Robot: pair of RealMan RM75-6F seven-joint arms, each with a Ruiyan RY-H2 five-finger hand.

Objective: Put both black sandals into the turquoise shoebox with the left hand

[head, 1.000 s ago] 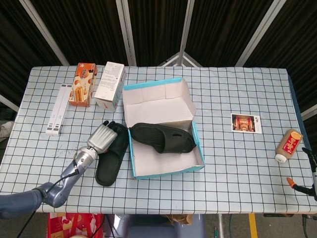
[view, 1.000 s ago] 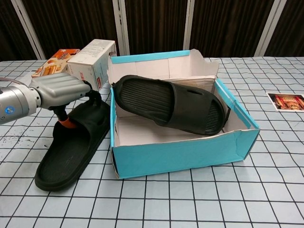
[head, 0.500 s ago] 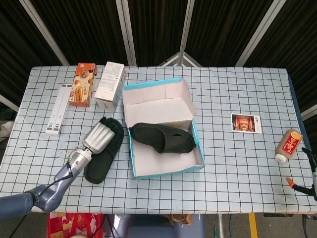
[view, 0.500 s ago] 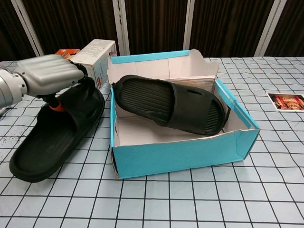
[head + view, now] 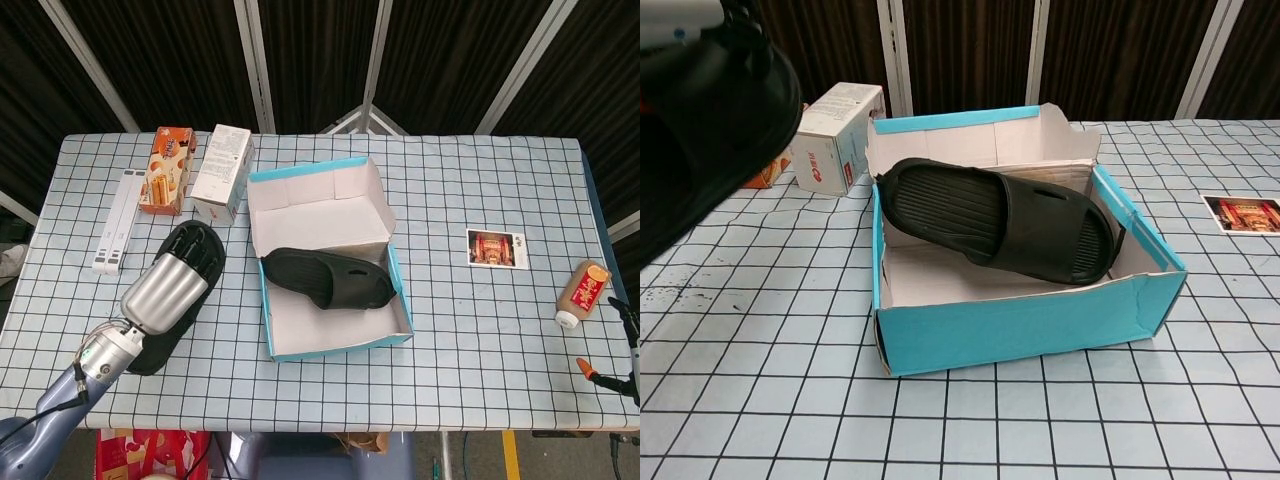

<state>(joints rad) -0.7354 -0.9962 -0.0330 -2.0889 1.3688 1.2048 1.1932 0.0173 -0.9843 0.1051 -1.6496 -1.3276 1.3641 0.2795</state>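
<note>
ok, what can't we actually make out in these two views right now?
- Left hand: the head view shows only its back over the lifted sandal, so the fingers and hold are hidden; the chest view has it almost cut off at the top edge.
- Lifted sandal: cropped by the chest view's left edge.
- Right hand: barely inside the head view's right edge, state unreadable.
- Photo card: too small to read.

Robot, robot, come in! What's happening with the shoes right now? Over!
Left hand holds second black sandal, lifted left of turquoise shoebox. First sandal lies inside, propped on the left wall. Right hand barely in view. Path clear.
</note>
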